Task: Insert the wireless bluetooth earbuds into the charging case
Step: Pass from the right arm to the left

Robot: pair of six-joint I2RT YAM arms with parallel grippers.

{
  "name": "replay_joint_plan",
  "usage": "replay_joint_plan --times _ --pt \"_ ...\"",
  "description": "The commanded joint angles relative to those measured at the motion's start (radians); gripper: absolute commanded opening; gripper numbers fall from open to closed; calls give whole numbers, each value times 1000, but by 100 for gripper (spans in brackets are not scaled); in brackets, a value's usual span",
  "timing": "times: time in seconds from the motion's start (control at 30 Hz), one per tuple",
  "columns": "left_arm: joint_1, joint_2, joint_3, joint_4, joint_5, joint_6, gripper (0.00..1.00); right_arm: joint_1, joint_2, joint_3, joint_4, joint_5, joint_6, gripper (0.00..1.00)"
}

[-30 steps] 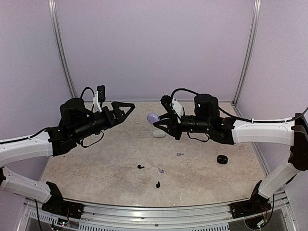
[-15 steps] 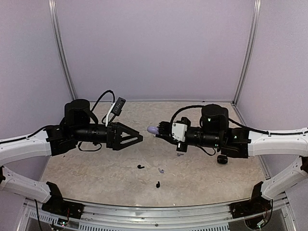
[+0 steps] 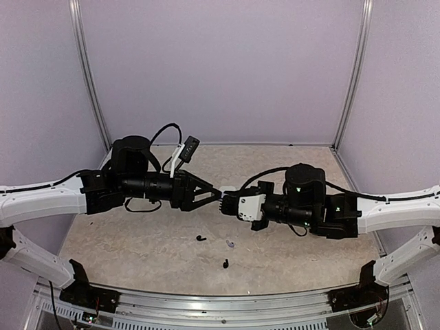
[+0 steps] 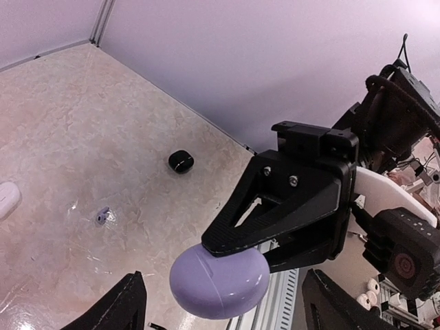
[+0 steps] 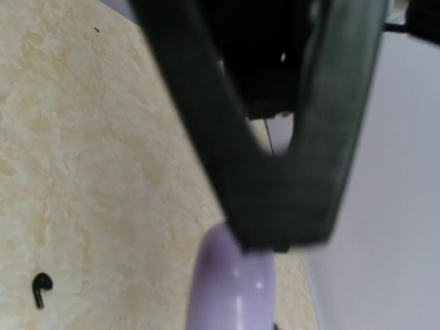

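Arms had swung together above the table (image 3: 137,240) within the last second. The right gripper (image 3: 225,203), clamped on the lavender case (image 4: 218,285), now held it between the left gripper's (image 3: 214,195) spread jaws, which were not touching it. We judged a handover or lid-opening was starting. The earbuds (image 3: 201,238) lay loose on the table below, none inserted.

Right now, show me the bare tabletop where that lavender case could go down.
Free: the far strip of table along the back wall; the near-left patch between the left arm and front rail; the near-right patch between right arm and rail. Crowded: centre front, where the farther black earbud, a lavender earbud and the nearer black earbud lie.
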Motion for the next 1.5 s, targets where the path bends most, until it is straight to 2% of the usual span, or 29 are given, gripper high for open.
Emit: replay_joint_plan --times 0.0,0.33,0.6,0.87,1.2,1.3,1.4,1.47 --pt "-11 30 51 -45 -38 31 77 17 -25 -13 -12 35 -13 10" --pt "-39 88 93 -62 -23 36 70 20 -28 -21 -18 65 -16 10" --pt "-46 122 108 -62 -14 27 61 21 -40 -28 -11 75 -17 10" --pt "-51 132 101 -54 -30 20 63 23 -38 -26 -5 79 -17 10" --pt "-49 106 62 8 -51 18 49 23 -41 -30 -5 75 -13 11" --pt "-45 81 36 18 -72 34 45 24 -49 -33 -3 78 7 18" --pt "-33 53 15 25 -73 52 43 24 -60 -38 -5 75 30 38" --pt "-24 36 3 26 -73 65 41 23 -72 -45 -7 71 41 46"
